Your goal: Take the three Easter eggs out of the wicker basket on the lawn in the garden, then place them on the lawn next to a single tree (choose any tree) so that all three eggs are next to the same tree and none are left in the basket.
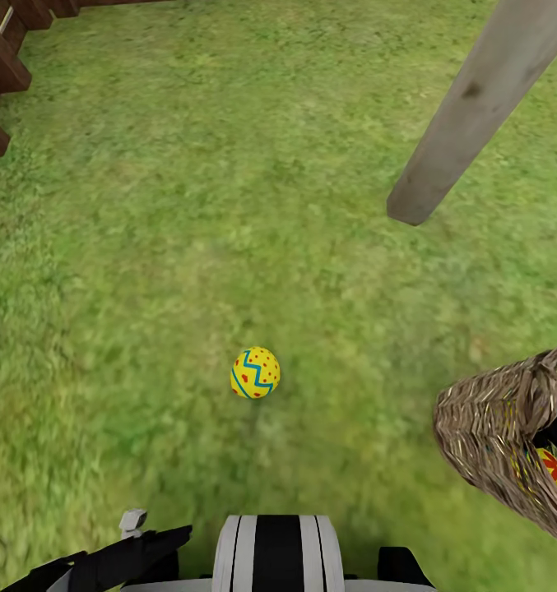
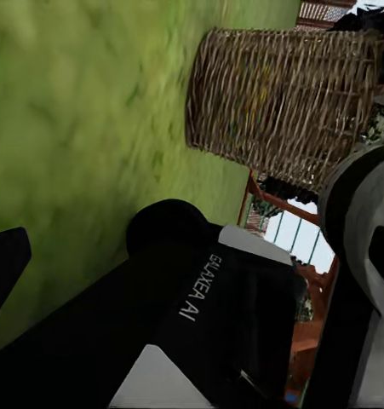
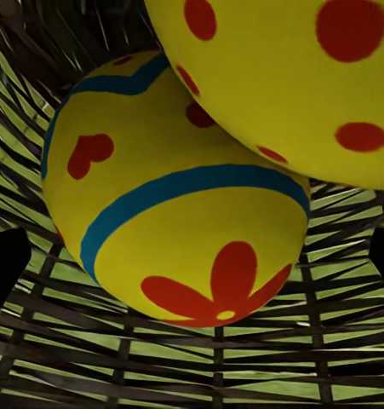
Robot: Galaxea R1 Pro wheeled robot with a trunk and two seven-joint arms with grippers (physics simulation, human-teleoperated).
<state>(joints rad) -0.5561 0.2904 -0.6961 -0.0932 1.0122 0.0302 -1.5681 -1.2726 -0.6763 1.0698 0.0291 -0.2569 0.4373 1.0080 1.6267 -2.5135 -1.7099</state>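
Observation:
One yellow Easter egg [image 1: 255, 372] with blue zigzags and red spots lies on the lawn [image 1: 187, 205] ahead of me. The wicker basket [image 1: 496, 436] stands upright at the right, also seen from outside in the left wrist view [image 2: 285, 102]. Two more eggs rest inside it, one with a red flower [image 3: 174, 221] and one behind it [image 3: 311, 77]; one shows through the weave [image 1: 550, 466]. My right gripper [image 3: 192, 264] reaches into the basket, open, with its fingertips [image 3: 4, 273] wide apart on either side of the flower egg. My left gripper [image 2: 192, 281] hangs low by my trunk, open and empty.
The pale grey-brown tree trunk [image 1: 475, 107] meets the grass at the upper right, about a metre beyond the loose egg. Brown wooden fence [image 1: 2, 66] runs along the upper left corner. My own trunk [image 1: 276, 552] and left arm [image 1: 105, 563] fill the bottom edge.

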